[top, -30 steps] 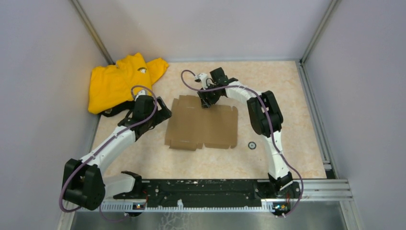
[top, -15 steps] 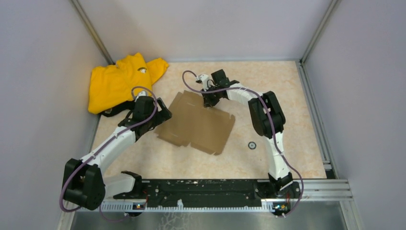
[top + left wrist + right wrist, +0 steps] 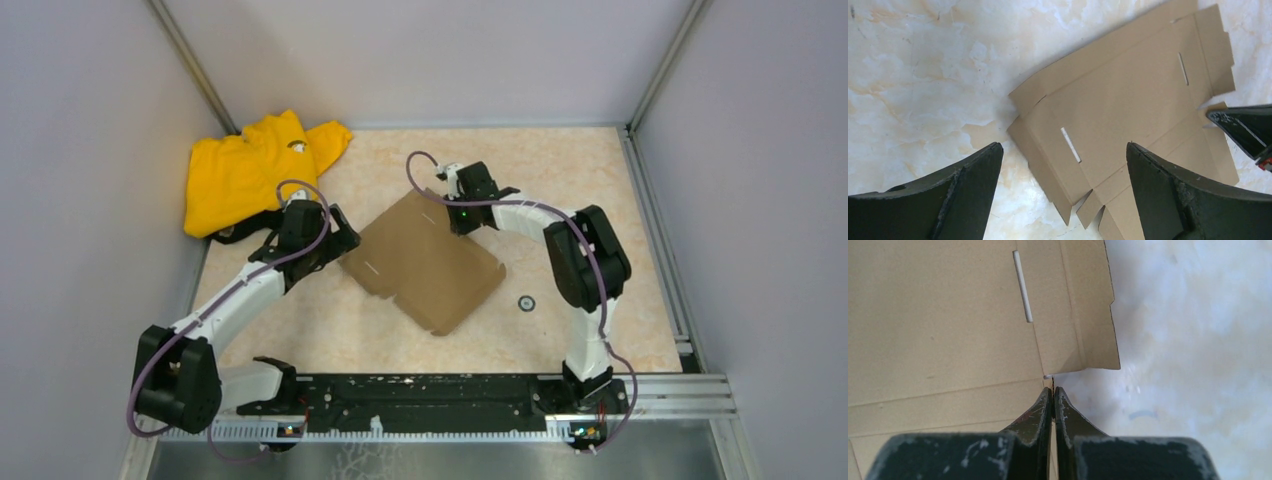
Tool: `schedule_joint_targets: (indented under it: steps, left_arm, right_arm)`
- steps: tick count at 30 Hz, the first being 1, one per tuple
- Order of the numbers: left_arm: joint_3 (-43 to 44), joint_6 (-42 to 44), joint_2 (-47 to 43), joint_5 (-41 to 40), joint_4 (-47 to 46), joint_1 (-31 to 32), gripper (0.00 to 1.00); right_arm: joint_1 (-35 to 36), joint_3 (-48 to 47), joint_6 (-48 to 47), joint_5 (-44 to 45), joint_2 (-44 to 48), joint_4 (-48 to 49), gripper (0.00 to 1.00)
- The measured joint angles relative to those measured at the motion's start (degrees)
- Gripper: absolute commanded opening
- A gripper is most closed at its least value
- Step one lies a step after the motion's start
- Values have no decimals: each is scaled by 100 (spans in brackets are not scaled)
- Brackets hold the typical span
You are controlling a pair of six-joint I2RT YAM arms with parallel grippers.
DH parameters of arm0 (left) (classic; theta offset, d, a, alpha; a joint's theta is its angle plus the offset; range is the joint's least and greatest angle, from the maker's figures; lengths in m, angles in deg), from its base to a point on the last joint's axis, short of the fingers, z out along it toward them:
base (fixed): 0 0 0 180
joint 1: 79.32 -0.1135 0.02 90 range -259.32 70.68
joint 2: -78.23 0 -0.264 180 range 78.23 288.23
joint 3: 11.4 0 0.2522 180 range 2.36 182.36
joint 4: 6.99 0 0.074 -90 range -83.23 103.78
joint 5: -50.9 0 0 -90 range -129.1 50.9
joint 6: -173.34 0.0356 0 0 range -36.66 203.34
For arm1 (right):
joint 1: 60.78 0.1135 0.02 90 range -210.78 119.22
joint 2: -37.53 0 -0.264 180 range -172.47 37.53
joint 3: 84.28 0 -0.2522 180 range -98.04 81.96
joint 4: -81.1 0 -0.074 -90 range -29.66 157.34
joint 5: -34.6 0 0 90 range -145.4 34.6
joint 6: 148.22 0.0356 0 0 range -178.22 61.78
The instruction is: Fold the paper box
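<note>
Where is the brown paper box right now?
In the top view, the paper box lies unfolded mid-table, between the left pincer and the right pincer, right of the yellow garment.

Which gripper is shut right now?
The right gripper: its fingertips are pressed together at the edge of the paper box. The left gripper is wide open.

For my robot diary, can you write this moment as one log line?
right gripper: shut on the paper box edge | left gripper: open, near the box | box: lying unfolded
</note>
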Motion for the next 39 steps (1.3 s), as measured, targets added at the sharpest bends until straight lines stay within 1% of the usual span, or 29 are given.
schedule_joint_targets:
  steps: [8,15,20,24,25,27,29,30,32,33,34,39]
  left_arm:
    - [0,-2,205,197,-184,-15,99]
    - [0,0,240,258,-243,-15,99]
    - [0,-4,240,293,-282,-15,99]
    - [-68,-61,238,348,-420,-15,98]
    - [-92,-76,245,365,-452,-15,99]
    - [-118,-111,297,435,-498,-15,98]
    - [-122,-133,396,511,-564,-15,98]
    - [-122,-140,437,542,-586,-15,98]
    - [-122,-153,498,605,-601,-15,99]
    - [-122,-153,507,625,-603,-15,99]
    - [-125,-153,511,651,-603,-15,99]
    - [-122,-144,501,730,-555,-39,98]
  right_arm:
    - [0,1530,1644,1209,1049,673,0]
    - [0,2352,2977,1725,1373,1401,0]
    - [20,2734,3620,1989,1578,1703,0]
    - [44,3027,3995,2190,1849,1744,0]
    - [44,3056,4081,2234,1886,1744,6]
    - [46,3062,4179,2291,1908,1744,28]
    - [48,3110,4269,2317,1963,1751,60]
    - [48,3150,4280,2310,2011,1744,74]
    - [48,3233,4218,2306,2162,1703,87]
    - [50,3259,4216,2304,2253,1679,97]
    - [50,3283,4186,2297,2356,1655,99]
    - [50,3307,3790,2256,3250,1381,98]
